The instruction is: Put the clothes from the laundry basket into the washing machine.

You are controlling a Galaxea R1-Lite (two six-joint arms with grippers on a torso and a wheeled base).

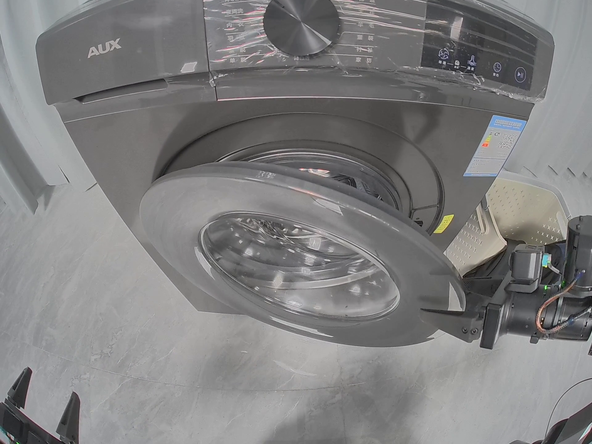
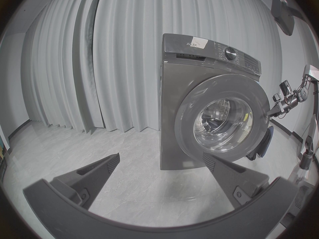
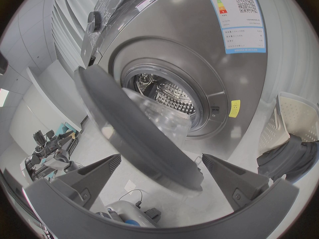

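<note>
Currently R gripper (image 3: 160,158) is spread wide, its 2 fingers (image 3: 232,180) either side of the free edge of the washing machine (image 1: 154,137) door (image 1: 185,217), which is ajar. L gripper (image 1: 49,385) hangs low, also spread. Dark clothes (image 3: 289,156) sit in laundry basket (image 1: 524,211) beside the machine.

Probably a test studio: white curtains (image 2: 116,50) and camera gear (image 3: 50,143).
</note>
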